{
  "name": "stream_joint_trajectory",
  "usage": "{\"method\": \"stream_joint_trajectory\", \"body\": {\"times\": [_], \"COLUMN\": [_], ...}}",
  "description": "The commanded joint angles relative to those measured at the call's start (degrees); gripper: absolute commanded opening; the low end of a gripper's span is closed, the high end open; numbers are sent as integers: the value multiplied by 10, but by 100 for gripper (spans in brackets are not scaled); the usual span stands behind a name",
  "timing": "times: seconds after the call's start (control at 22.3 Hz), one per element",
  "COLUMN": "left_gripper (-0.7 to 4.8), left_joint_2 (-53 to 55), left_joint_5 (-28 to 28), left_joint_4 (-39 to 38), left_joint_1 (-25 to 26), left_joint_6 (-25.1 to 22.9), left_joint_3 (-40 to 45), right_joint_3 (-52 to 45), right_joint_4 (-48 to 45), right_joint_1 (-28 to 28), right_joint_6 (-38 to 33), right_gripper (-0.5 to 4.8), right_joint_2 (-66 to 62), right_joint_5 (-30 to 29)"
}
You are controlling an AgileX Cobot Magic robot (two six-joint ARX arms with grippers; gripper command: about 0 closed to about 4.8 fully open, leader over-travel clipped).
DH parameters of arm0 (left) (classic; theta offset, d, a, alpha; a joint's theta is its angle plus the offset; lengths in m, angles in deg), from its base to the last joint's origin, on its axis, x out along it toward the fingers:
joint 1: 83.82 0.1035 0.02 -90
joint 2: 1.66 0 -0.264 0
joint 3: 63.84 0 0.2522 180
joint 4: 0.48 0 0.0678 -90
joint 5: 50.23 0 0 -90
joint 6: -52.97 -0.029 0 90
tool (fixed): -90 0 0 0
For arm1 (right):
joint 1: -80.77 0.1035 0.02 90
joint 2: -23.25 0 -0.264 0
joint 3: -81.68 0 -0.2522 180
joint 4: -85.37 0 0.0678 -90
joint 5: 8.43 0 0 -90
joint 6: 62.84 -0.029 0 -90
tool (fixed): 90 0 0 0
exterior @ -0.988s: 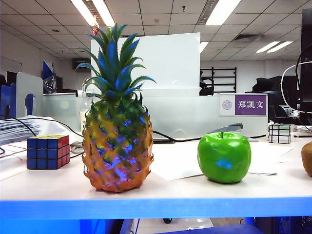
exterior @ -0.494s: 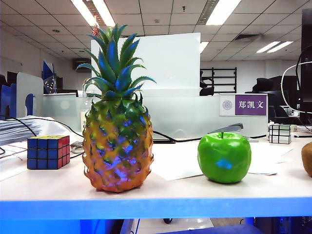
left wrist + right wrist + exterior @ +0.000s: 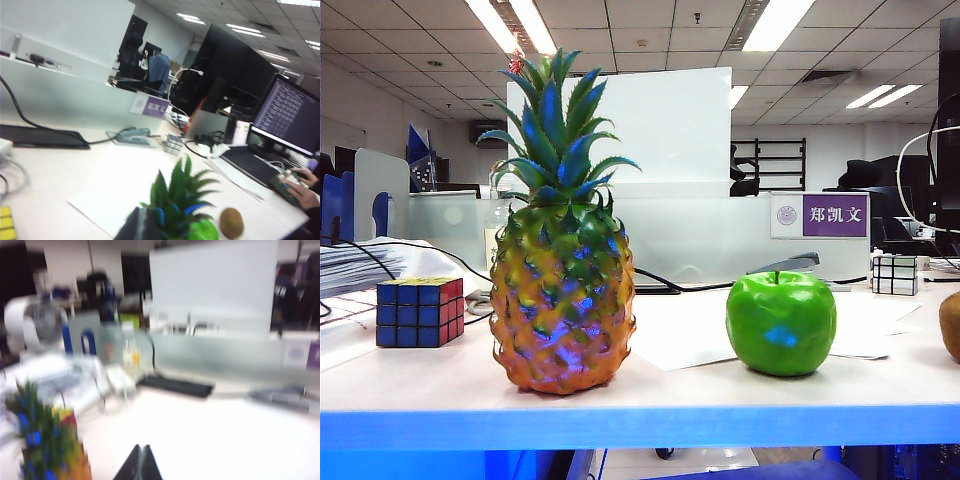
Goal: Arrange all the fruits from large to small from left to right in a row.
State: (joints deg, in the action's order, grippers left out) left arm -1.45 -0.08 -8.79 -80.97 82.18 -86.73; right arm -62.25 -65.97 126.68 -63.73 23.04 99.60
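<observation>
Exterior view: tall orange-yellow plastic pineapple (image 3: 561, 285), glossy green apple (image 3: 781, 323), fuzzy brown kiwi (image 3: 950, 325) sit lined up left to right, looks done; right gripper (image 3: 139, 463) pinched shut and empty over the table, left gripper (image 3: 142, 225) too cropped to tell, probably empty

Resting on the pale surface (image 3: 410, 385) at its left end — a multicoloured puzzle cube (image 3: 418, 311), blue and red faces showing, with a stack of papers (image 3: 370, 264) behind it. Lying further back — a white sheet (image 3: 675, 340), a black cable (image 3: 655, 280) and a stapler (image 3: 785, 264). Standing at the far right: a second, paler cube (image 3: 894, 274) below a purple nameplate (image 3: 818, 215) on the frosted partition (image 3: 720, 235).
</observation>
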Motion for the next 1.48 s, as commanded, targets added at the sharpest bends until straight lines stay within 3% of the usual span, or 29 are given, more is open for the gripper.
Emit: {"method": "stream_joint_trajectory", "body": {"times": [0.04,0.36,1.17,1.35,1.48], "left_gripper": [-6,-5,-5,-5,-5], "left_joint_2": [-1,-1,-1,-1,-1], "left_joint_5": [-14,-14,-14,-14,-14], "left_joint_4": [-11,-11,-11,-11,-11], "left_joint_1": [0,0,0,0,0], "left_joint_6": [-1,-1,-1,-1,-1], "left_joint_3": [-2,-2,-2,-2,-2], "right_joint_3": [-40,-50,-51,-51,-52], "right_joint_4": [22,122,136,135,102], "right_joint_1": [0,0,-20,-84,-196], "right_joint_6": [-5,-5,-5,11,6], "right_gripper": [-6,-6,-6,-6,-6], "right_joint_2": [1,1,1,1,1], "right_joint_5": [-2,-2,-1,24,28]}}
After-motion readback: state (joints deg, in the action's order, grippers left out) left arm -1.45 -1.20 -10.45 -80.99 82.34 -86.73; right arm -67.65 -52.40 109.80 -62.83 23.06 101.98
